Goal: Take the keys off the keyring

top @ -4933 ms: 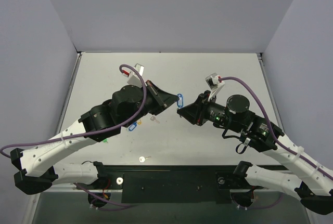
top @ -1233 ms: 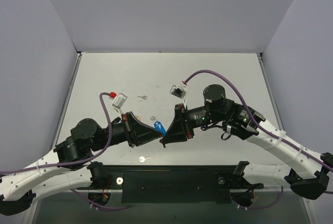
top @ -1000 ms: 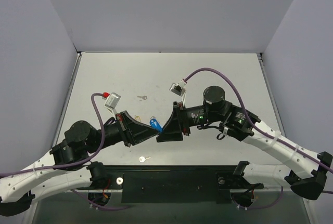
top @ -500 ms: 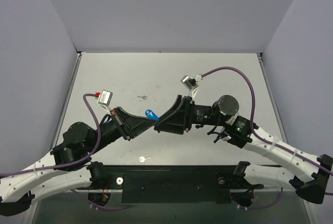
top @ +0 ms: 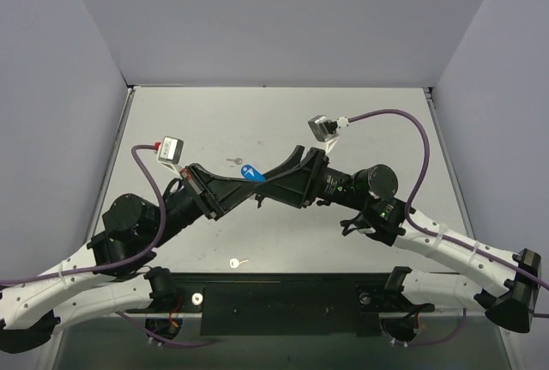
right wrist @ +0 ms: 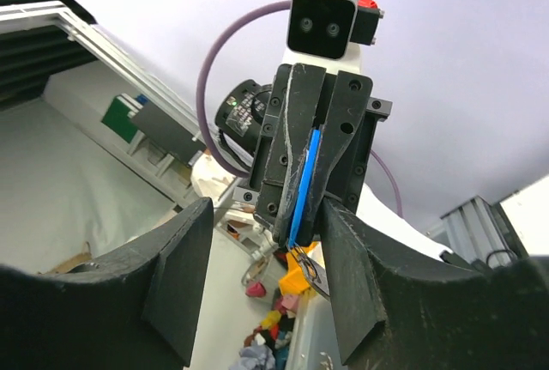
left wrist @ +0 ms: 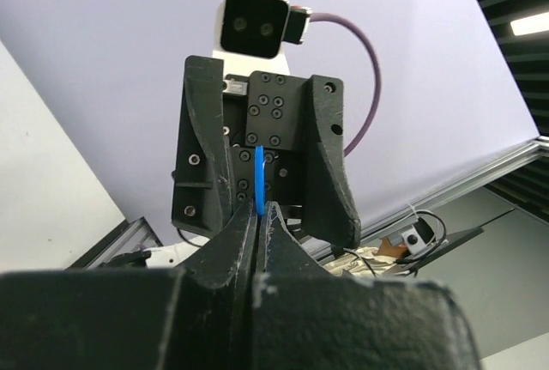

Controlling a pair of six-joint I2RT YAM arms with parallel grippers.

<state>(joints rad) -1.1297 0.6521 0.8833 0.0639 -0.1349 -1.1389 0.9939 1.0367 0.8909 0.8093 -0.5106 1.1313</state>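
My left gripper [top: 246, 183] is shut on the blue key tag [top: 250, 172] and holds it in the air above the table's middle. In the left wrist view the tag [left wrist: 258, 179] stands edge-on between my shut fingertips [left wrist: 257, 209]. My right gripper [top: 268, 186] faces the left one, open, its fingers either side of the tag without touching it. In the right wrist view [right wrist: 266, 212] the tag [right wrist: 305, 183] is a thin blue line, and a thin ring with a small silver key [right wrist: 309, 269] hangs under it.
A small loose silver key [top: 234, 161] lies on the table behind the left gripper. A pale-headed key [top: 238, 262] lies near the front edge. Purple cables arc over both wrists. Grey walls enclose the table on three sides.
Both grippers have risen and moved toward the left of the table together, pitched upward. The left still holds the blue tag; the right stays open around it.
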